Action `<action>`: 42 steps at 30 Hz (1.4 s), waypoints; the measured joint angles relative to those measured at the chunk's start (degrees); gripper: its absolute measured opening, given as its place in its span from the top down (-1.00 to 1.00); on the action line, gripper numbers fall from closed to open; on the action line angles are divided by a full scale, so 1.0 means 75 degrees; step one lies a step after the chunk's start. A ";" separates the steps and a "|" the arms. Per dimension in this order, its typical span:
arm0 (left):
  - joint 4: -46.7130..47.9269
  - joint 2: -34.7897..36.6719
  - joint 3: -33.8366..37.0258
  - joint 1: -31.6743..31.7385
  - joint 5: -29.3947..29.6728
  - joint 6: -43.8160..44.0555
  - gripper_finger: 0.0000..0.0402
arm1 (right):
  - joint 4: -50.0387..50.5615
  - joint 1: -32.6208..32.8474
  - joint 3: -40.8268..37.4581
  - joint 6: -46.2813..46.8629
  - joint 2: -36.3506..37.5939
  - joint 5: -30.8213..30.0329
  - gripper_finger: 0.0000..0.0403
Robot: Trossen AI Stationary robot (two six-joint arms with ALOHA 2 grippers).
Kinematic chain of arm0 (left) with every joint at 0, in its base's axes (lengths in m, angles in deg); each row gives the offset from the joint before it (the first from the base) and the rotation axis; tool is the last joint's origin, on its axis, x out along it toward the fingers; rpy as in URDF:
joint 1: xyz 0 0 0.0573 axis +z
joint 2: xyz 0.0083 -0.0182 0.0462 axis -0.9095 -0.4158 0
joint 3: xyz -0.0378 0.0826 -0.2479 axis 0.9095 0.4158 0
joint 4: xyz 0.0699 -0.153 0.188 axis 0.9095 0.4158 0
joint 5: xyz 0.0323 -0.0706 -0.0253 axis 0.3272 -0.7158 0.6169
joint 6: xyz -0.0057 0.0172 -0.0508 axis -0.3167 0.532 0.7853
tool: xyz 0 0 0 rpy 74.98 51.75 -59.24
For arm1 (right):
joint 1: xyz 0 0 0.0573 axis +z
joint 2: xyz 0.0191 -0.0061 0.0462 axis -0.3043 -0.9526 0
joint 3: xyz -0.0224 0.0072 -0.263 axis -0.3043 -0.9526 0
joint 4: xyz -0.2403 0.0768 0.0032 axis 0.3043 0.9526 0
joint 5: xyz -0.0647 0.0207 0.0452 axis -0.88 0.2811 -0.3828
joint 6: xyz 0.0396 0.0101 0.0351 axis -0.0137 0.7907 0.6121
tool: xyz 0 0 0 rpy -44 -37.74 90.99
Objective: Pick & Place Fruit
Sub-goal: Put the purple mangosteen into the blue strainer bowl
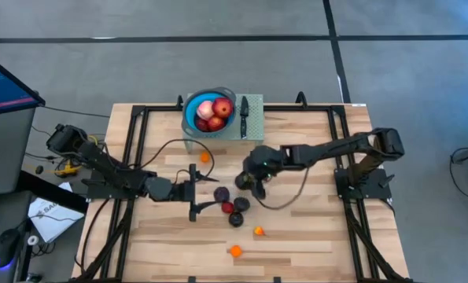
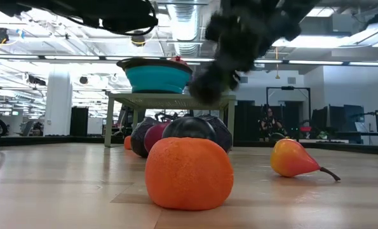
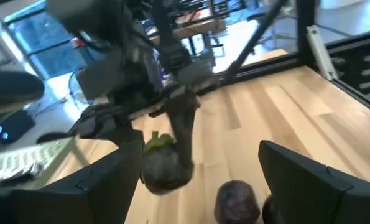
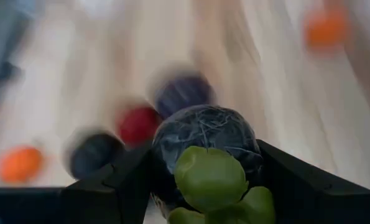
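the right gripper (image 4: 203, 186) clamps 1 dark purple fruit (image 4: 200, 146) in its jaws above the surface's middle, lifted near the other dark fruits; left gripper (image 1: 196, 196) waits, jaws wide.

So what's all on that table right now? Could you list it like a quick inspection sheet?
Surface: wooden table, black frame rails.
Job's things: apples in blue bowl; dark fruits mid-table; one orange fruit near the front, another by the green mat; small pear.
Clutter: knife on green mat beside the bowl.
Grippers: right gripper shut on a dark fruit with green top, lifted; left gripper open beside the dark fruits.
Cables: black cable looping over the table.
Surroundings: monitor to the left; person far behind.
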 joint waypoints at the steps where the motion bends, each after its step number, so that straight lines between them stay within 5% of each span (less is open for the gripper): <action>1: 0.0006 0.0000 0.0000 0.0005 0.0085 0.0089 -0.57 | 0.0415 -0.0104 0.0033 0.0225 -0.0078 -0.0010 -0.19; 19: 0.0014 0.0000 0.0000 0.0064 0.0488 0.0578 -0.57 | 0.2852 0.0247 0.2830 0.0348 -0.2905 -0.0565 -0.20; 25: 0.0082 0.0000 -0.0003 0.0064 0.0481 0.0851 -0.57 | 0.3425 0.0238 0.3604 -0.0155 -0.3474 -0.0547 -0.35; 33: 0.0129 0.0000 -0.0003 0.0061 0.0470 0.0881 -0.57 | 0.3651 0.0231 0.3907 -0.0300 -0.3557 -0.0592 -0.61; 42: 0.0304 0.0000 -0.0003 0.0012 0.0464 0.1263 -0.57 | 0.3732 0.0433 0.3907 -0.0239 -0.2826 -0.0822 -0.69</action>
